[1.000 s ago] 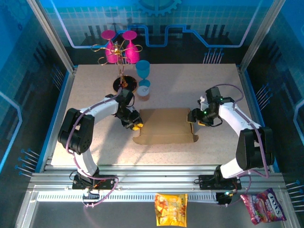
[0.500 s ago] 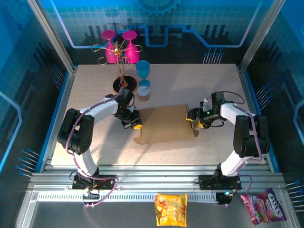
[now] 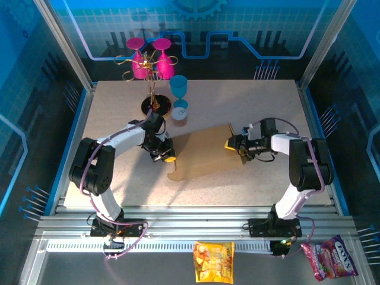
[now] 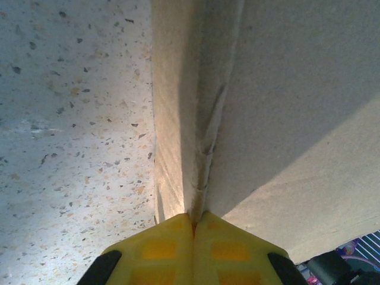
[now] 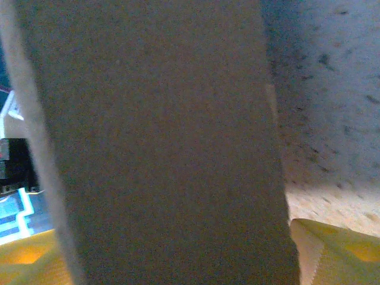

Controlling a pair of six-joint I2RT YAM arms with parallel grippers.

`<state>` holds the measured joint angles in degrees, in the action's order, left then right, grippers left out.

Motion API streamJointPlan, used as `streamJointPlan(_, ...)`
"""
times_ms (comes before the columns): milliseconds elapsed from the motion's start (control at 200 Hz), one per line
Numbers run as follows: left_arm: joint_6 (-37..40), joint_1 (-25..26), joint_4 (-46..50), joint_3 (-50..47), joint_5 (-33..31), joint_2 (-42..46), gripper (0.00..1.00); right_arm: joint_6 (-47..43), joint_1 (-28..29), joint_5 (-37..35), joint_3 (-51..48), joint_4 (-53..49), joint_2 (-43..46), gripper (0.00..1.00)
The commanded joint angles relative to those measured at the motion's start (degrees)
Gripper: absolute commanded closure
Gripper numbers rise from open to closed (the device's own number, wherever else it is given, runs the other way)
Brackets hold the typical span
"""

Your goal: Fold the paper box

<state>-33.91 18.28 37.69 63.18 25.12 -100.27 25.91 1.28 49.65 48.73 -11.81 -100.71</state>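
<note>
The paper box (image 3: 205, 155) sits at the middle of the overhead frame. It is a plain brown, unmarked cardboard sheet lying aslant, with its lower-left corner down on the table (image 3: 119, 107) and its right end lifted clear, so it throws a shadow toward the bottom of the frame. From my left wrist camera I see a folded crease in the cardboard (image 4: 205, 119) running straight down into the seam where the two yellow fingers (image 4: 160, 249) press together, so the left gripper (image 3: 169, 158) is clamped on the sheet's left edge. The right gripper (image 3: 231, 144) is at the raised right end. In its wrist view a broad dark panel of cardboard (image 5: 160, 142) stands between its yellow fingers (image 5: 341, 255), which are spread wide apart at the bottom corners of the frame. I cannot tell whether they touch the panel. The table is a pale speckled board inside an aluminium frame, with blue-lit gridded walls around it. Toward the upper left stand a gold wire rack (image 3: 151, 89) carrying pink glasses (image 3: 148, 59) and, just to its right, a blue cup (image 3: 179, 88). Along the bottom edge, off the table, lie a yellow snack bag (image 3: 214, 261) and a purple one (image 3: 329, 258).
</note>
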Motion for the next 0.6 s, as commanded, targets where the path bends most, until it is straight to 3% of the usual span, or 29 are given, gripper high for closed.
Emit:
streamJointPlan(0, 1.22, -1.14, 3.07, -4.29, -10.55, -4.60, 0.97, 2.72, 2.53, 6.41, 0.53, 6.33, -1.45, 0.17)
streamJointPlan(270, 1.30, -1.22, 2.19, -3.90, -11.09, -3.75, 0.98, 3.15, 7.15, 8.35, 3.80, 5.52, -3.39, 0.26)
streamJointPlan(500, 1.13, -1.23, 2.39, -1.94, -11.58, -2.10, 0.96, -0.76, 8.50, 7.44, 6.74, -4.01, -3.15, 0.46)
streamJointPlan(595, 0.48, -1.23, 2.63, -1.08, -11.62, 0.40, 0.88, -0.53, 8.45, 5.66, 7.54, -7.31, -2.34, 0.58)
